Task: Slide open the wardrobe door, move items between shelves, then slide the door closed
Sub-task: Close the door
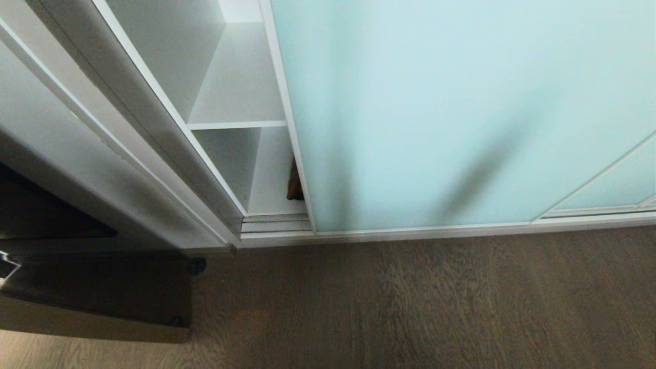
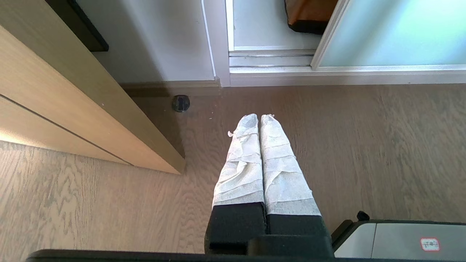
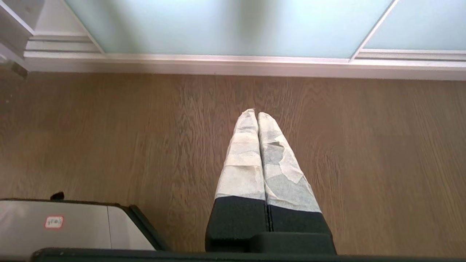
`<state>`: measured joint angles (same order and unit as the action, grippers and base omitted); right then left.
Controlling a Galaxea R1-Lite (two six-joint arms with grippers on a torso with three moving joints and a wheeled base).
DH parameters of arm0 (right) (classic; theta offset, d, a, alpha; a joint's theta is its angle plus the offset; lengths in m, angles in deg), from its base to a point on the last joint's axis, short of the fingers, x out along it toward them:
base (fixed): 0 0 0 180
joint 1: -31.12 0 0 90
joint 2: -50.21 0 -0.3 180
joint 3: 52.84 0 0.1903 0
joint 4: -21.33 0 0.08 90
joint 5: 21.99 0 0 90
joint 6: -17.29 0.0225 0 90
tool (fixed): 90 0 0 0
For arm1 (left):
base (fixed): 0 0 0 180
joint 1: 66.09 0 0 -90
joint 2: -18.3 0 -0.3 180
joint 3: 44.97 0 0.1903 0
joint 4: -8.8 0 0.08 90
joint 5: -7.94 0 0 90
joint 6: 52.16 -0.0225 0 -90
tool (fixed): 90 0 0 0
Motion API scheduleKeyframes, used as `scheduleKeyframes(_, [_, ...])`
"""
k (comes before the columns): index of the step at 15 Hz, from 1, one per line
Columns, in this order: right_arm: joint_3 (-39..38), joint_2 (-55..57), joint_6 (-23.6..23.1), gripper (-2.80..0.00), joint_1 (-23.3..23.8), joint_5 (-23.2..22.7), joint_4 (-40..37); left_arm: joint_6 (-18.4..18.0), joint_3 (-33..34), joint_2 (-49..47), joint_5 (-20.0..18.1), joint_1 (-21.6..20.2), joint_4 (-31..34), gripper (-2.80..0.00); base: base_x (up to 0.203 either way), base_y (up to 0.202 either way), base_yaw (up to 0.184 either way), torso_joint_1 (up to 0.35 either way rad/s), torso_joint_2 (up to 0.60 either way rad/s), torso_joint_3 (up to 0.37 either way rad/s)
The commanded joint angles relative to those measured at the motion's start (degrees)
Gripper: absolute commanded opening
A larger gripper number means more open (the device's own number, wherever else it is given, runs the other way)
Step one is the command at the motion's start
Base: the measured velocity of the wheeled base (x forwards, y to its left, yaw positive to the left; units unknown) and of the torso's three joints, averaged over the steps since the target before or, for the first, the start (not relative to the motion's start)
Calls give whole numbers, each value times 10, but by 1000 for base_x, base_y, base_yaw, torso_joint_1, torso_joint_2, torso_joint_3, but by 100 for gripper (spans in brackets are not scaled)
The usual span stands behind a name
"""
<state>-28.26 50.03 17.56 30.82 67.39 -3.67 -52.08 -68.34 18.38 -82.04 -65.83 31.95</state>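
Frosted aqua glass is filling most of the head view: the sliding door [image 1: 451, 113] is standing almost shut, leaving a narrow gap at its left edge. Through that gap two white shelves [image 1: 237, 124] are showing, and a sliver of the cushion [image 1: 294, 182] is peeking out on the lower one, tucked behind the door frame; probably the tan-orange patch, though little is visible. Neither arm is appearing in the head view. Left gripper [image 2: 260, 116] is hanging over the wood floor [image 2: 364, 145], fingers pressed together, holding nothing. Right gripper [image 3: 257, 112] is doing the same in front of the door's bottom rail [image 3: 218, 60], closed and empty.

Judgement: door looks unfinished either way, opening or closing. To move it well, the gripper should be pushing on the slim frame edge, not the glass, low and parallel to the track. Risk: the cushion corner is sitting close to the door's path and may snag.
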Motion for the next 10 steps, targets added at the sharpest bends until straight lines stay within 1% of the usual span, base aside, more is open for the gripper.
scheduleKeyframes(1, [-3,0,1,-280,0,-1,0,0,0,0,1,0,0,-280,0,0,0,0,0,0])
scheduleKeyframes(10, [-3,0,1,-280,0,-1,0,0,0,0,1,0,0,-280,0,0,0,0,0,0])
